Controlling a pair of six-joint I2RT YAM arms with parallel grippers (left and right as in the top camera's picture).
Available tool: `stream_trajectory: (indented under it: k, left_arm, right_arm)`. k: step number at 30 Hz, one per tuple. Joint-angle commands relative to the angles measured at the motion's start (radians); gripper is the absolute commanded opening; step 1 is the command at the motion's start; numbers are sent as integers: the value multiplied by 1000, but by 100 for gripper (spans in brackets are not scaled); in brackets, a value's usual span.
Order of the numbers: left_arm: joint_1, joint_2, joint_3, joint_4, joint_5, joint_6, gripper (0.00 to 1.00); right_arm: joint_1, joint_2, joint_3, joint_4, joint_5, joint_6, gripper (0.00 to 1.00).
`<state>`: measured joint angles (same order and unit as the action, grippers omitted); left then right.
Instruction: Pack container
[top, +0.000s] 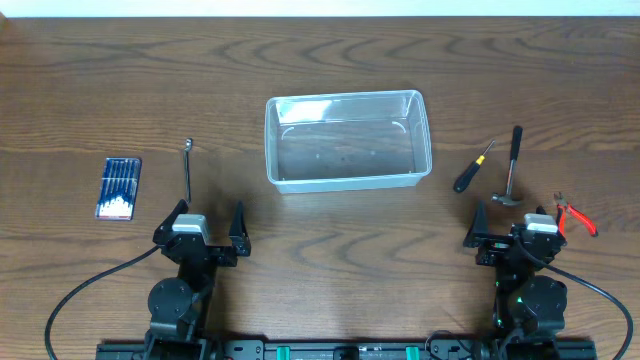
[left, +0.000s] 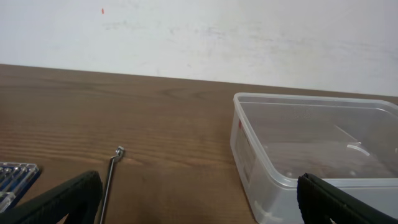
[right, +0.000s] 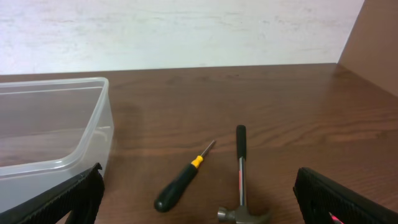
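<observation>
Clear plastic container at table centre, upright, open-topped, nothing inside. Well apart from both arms, between two scatterings of tools. Probably set in the middle so as to be reachable from either side.

To its left: slim metal wrench lying lengthwise just ahead of left gripper; small blue pack further out. To its right: black-handled screwdriver and hammer side by side, near but not touching; red-handled pliers just beside right gripper.

Both grippers raised at near edge of table, jaws spread wide, gripping nothing. Looks like a ready posture, each pointed toward the tools on its own side.

Judged stage: packing not yet begun. Likely first picks: wrench for left, hammer or screwdriver for right. Thin wrench flat on wood, so probably hard to pinch and liable to slip. Hammer head-heavy; likely steadier if gripped near the head.
</observation>
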<state>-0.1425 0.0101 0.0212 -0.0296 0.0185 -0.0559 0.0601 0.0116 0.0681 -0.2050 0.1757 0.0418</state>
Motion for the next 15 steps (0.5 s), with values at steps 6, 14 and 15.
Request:
stream_trajectory:
  k: [6, 14, 15]
  left_arm:
    - [-5, -6, -17, -41, -31, 2, 98]
    - [-5, -6, -17, -41, -31, 2, 98]
    - [-5, -6, -17, -41, -31, 2, 98]
  right_arm:
    - [-7, -6, -4, 0, 3, 13, 99]
    - [-7, -6, -4, 0, 3, 13, 99]
    - [-7, -6, -4, 0, 3, 13, 99]
